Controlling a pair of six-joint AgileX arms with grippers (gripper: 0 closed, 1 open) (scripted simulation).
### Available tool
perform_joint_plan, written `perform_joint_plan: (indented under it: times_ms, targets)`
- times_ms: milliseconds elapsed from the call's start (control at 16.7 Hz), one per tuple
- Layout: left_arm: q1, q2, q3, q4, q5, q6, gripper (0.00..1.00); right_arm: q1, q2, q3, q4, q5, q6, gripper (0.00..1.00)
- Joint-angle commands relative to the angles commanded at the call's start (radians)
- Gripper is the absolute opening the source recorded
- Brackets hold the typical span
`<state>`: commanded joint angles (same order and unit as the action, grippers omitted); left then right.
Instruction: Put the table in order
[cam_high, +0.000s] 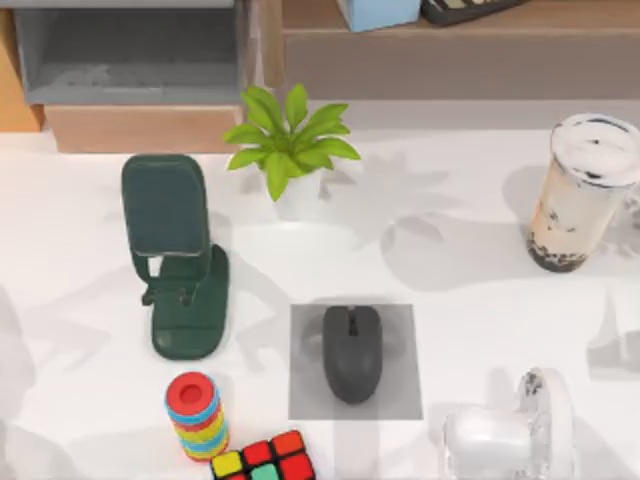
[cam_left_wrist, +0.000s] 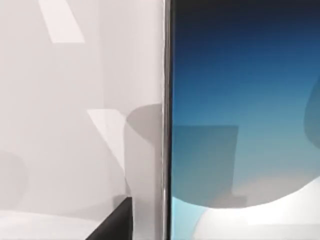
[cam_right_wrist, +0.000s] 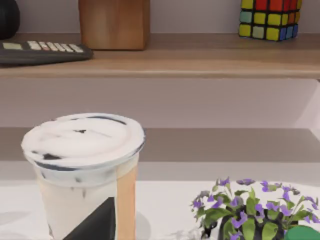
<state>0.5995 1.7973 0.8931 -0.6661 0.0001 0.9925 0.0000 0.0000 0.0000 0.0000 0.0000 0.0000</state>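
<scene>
Table (cam_high: 470, 270) (cluttered) near pincer (cam_high: 535, 425).

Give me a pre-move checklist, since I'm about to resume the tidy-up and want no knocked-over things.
1. Mouse sits wholly on the grey mat: ok.
2. Drink cup upright near the table's right edge, lid on: ok.
3. Plant upright, apart from the green phone stand: ok.
4. Ring stack and cube crowd the near edge; whether they touch: cannot tell.
5. White object at the near right lies close to the edge: not ok.
6. Both grippers' positions and readiness: cannot tell.
</scene>
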Motion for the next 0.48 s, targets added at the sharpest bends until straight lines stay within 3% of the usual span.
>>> perform_joint_plan:
  times_ms: [420, 480]
  targets:
    - [0.000, 0.000, 0.000, 0.000, 0.000, 0.000, 0.02, 0.000, 0.000, 0.000, 0.000, 0.000, 0.000, 1.00]
    - [0.000, 0.000, 0.000, 0.000, 0.000, 0.000, 0.00, 0.000, 0.000, 0.000, 0.000, 0.000, 0.000, 1.00]
